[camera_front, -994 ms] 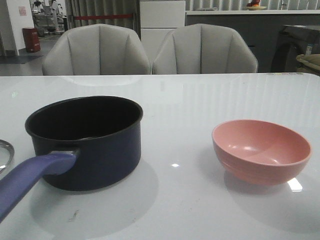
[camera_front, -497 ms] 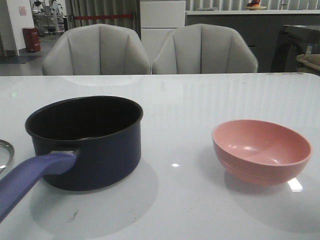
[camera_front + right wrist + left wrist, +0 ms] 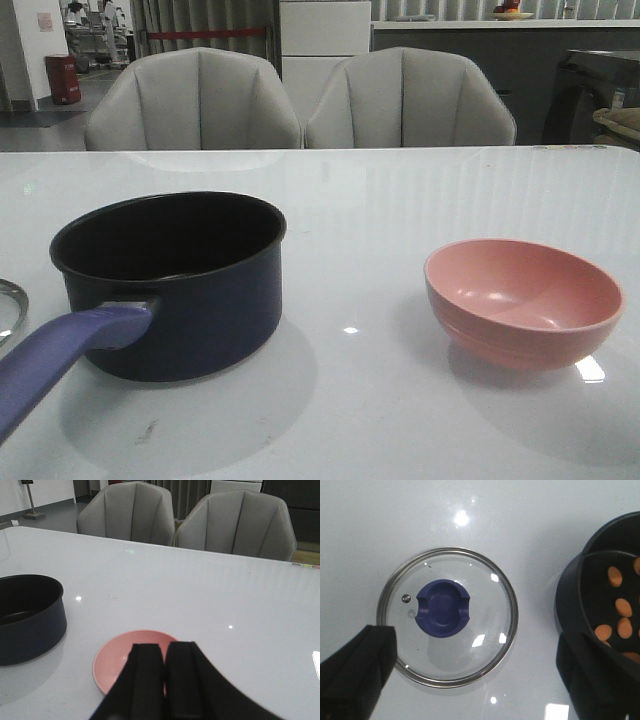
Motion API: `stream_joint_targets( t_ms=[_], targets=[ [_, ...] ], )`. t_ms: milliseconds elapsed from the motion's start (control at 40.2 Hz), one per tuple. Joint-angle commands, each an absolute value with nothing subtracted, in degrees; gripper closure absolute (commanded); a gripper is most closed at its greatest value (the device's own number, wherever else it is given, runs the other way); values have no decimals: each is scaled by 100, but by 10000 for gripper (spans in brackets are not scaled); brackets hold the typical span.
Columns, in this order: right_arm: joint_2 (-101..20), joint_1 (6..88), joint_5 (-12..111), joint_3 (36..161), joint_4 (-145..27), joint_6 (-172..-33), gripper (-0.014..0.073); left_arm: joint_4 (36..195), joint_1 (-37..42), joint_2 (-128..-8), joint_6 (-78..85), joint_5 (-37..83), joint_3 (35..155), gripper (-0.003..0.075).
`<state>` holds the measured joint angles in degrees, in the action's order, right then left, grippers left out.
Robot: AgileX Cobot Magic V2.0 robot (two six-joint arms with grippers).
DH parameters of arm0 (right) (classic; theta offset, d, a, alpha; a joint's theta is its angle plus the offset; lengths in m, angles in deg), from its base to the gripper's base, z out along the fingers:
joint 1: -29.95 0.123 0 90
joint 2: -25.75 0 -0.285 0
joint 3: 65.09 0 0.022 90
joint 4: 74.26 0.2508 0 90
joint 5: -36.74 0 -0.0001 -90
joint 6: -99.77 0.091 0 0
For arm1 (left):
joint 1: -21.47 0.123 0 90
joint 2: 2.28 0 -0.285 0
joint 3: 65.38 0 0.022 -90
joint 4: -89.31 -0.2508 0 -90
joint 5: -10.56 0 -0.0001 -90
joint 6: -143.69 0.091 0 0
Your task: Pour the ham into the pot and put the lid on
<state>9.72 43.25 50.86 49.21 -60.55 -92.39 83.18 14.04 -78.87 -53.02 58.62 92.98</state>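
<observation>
Two pincers: left [image 3: 470,680] wide open above lid [image 3: 447,616]; right [image 3: 162,680] mostly closed.

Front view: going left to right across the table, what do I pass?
Lid rim at the left edge → pot, its handle angling toward the near left → pink bowl.
</observation>
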Motion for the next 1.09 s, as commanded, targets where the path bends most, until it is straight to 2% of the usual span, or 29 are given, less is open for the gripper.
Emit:
stream_joint_targets(
  t_ms=[0, 199, 422, 671, 1069],
  targets=[
    [924, 4338, 4650, 5076, -6017, -9284, 433, 8551, 1617, -8354, -5403, 5826, 9689, 34],
    [924, 4338, 4650, 5076, -6017, -9284, 433, 9027, 2258, -9360, -4976, 6303, 10070, 83],
    [924, 4338, 4650, 5076, -6017, -9284, 433, 9407, 2353, -10097, -4341, 6615, 10511, 145],
    [924, 4338, 4650, 5076, -6017, -9284, 433, 9194, 2386, -10780, -4341, 7110, 10973, 146],
    [924, 4338, 4650, 5076, -6017, -9284, 433, 9193, 2644, -10945, -4315, 7193, 11056, 142]
  ],
)
